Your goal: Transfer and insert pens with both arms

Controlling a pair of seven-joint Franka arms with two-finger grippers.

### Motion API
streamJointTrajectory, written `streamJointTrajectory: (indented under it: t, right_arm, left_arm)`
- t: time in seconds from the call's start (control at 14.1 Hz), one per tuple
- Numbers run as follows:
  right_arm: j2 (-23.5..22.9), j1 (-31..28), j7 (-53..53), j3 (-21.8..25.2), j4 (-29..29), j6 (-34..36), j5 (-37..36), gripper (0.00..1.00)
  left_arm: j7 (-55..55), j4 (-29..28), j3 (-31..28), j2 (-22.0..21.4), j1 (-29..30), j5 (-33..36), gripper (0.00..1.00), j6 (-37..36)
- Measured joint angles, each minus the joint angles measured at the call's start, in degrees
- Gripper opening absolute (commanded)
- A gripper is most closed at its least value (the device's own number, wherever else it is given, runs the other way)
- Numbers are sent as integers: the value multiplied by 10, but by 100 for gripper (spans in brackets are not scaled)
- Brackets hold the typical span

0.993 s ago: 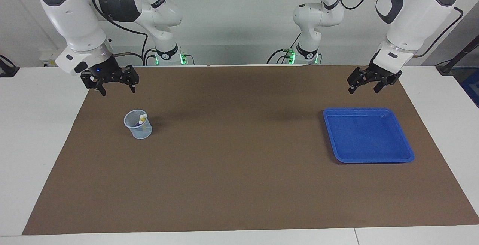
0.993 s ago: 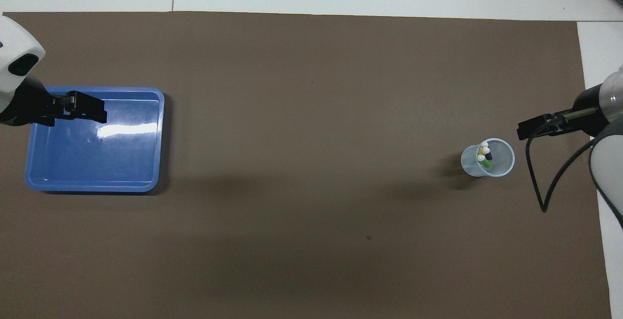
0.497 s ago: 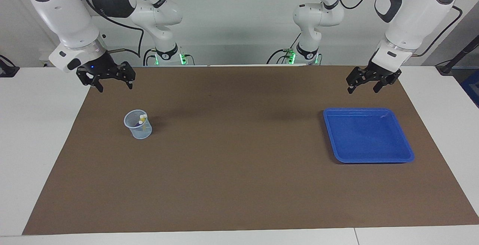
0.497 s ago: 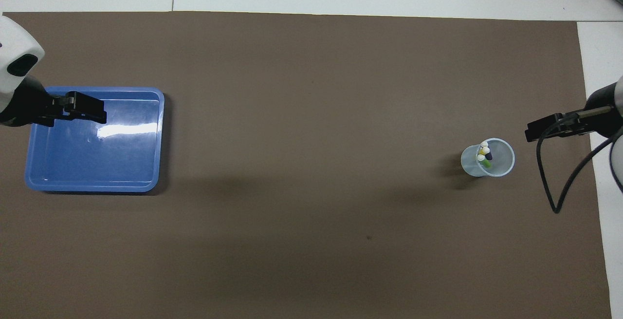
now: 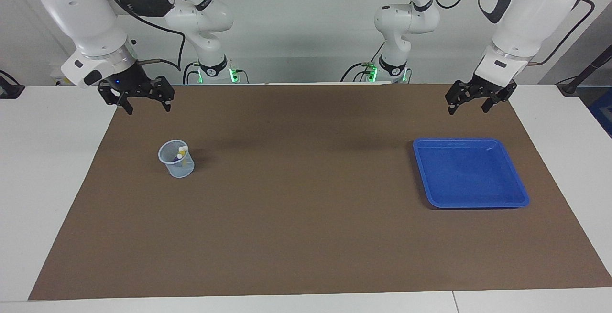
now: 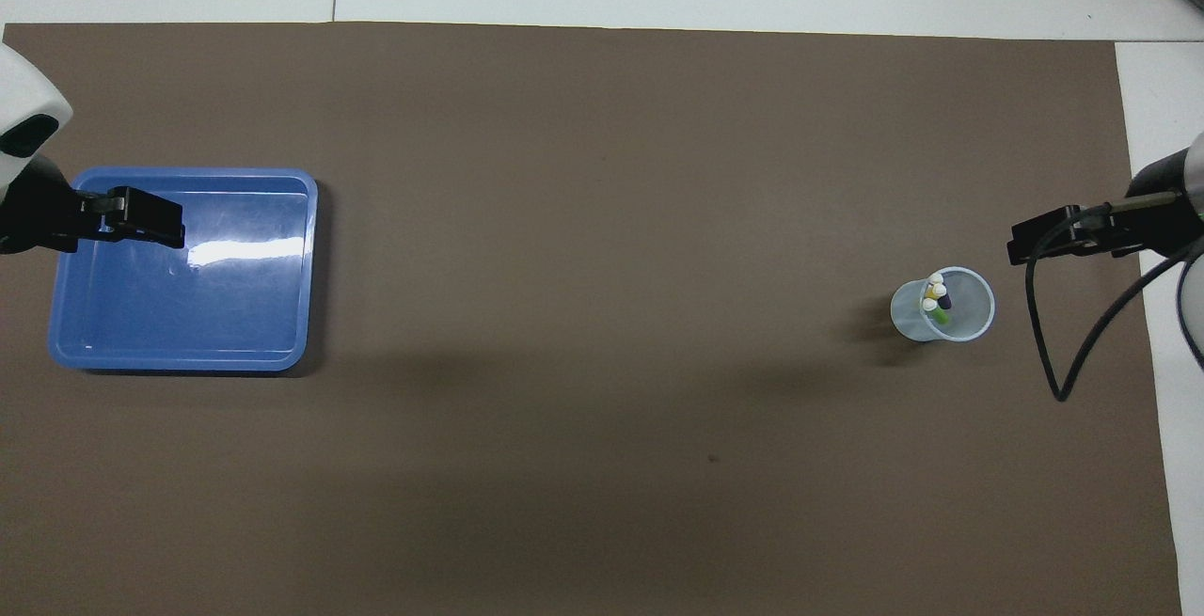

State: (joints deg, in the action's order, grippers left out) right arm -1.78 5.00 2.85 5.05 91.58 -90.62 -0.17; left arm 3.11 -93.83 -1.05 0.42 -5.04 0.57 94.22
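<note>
The three pens [image 5: 180, 152] stand upright in a small clear cup [image 5: 176, 164] on the brown mat, toward the right arm's end. In the overhead view the pens [image 6: 936, 299] show pale caps, with lime green, yellow and dark purple barrels, inside the cup [image 6: 969, 323]. My right gripper [image 5: 147, 108] hangs open and empty in the air over the mat's corner, apart from the cup. My left gripper [image 5: 467, 109] hangs open and empty over the blue tray [image 5: 471, 204]. From overhead the left gripper [image 6: 171, 227] overlaps the tray's corner, and the right gripper [image 6: 1021, 247] is beside the cup.
The blue tray [image 6: 179, 364] holds nothing and lies toward the left arm's end. The white bases of my two arms, with green lights [image 5: 210, 71] [image 5: 389, 69], stand at the robots' edge of the table. A black cable [image 6: 1063, 362] loops down from the right arm.
Both grippers have risen a little and drawn back toward their own ends of the table. The right one moved away from the cup. The pens, cup and tray have not moved.
</note>
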Motion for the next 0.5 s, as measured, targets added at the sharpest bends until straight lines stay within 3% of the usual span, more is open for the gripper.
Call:
streamJointTrajectory:
  t: [0.5]
  right_arm:
    - [-3, 8, -27, -1, -4, 8, 2, 100]
  left_arm:
    - [0, 0, 18, -3, 25, 0, 100, 2]
